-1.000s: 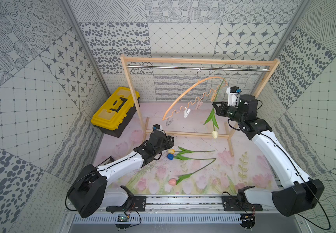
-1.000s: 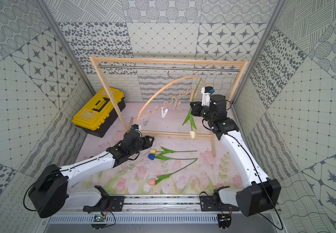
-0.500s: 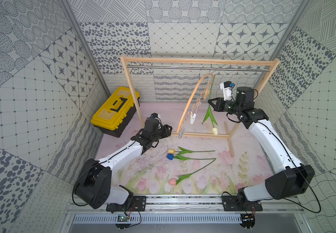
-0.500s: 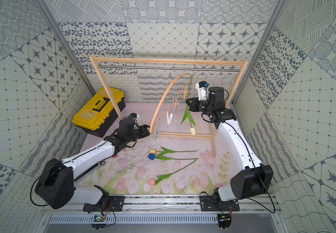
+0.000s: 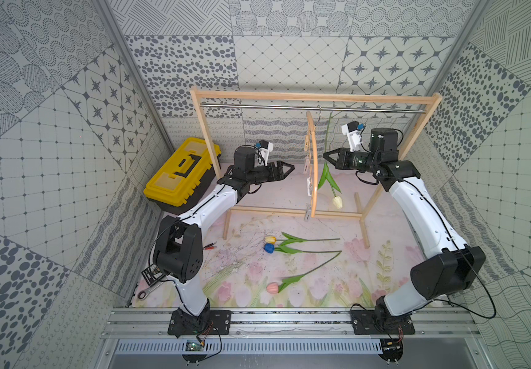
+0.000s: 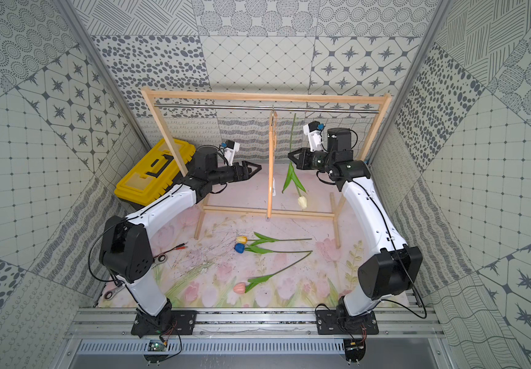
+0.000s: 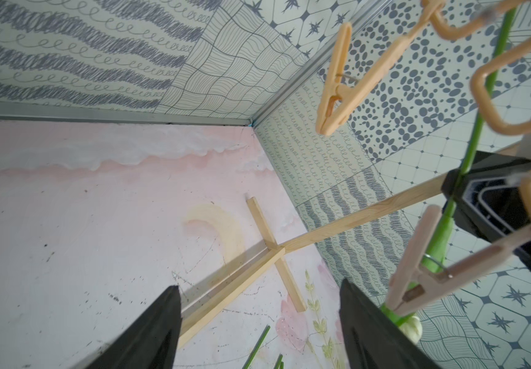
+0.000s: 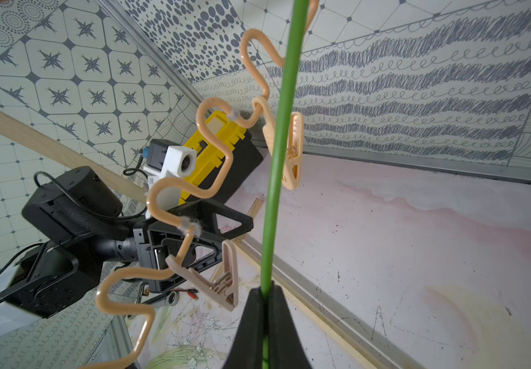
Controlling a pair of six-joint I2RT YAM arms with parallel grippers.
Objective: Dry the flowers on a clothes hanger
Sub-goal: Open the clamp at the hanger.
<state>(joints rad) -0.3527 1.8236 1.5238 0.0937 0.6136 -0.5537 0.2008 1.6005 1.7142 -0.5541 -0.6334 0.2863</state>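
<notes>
The clothes hanger (image 5: 314, 166) (image 6: 270, 159) hangs edge-on from the metal rod, and its clothespins (image 7: 337, 105) (image 8: 291, 150) dangle from the wavy bar. Just right of it my right gripper (image 5: 325, 157) (image 8: 265, 290) is shut on the green stem of the cream-white flower (image 5: 337, 202) (image 6: 302, 202), which hangs head down. I cannot tell whether a pin holds the stem. My left gripper (image 5: 291, 167) (image 7: 259, 297) stands open and empty, left of the hanger and clear of it. The yellow flower (image 5: 270, 239), blue flower (image 5: 269, 248) and pink flower (image 5: 272, 288) lie on the mat.
The light-wood frame (image 5: 315, 96) stands across the back with its feet on the mat. Behind the left arm at the back left is a yellow toolbox (image 5: 182, 174). A wrench (image 5: 149, 289) and red leads (image 5: 208, 246) lie at the mat's left edge.
The hanger has swung from slanted broadside to edge-on. My left gripper has risen from near the mat, moved back and opened wide. My right gripper has kept hold of the cream-white flower's stem.
</notes>
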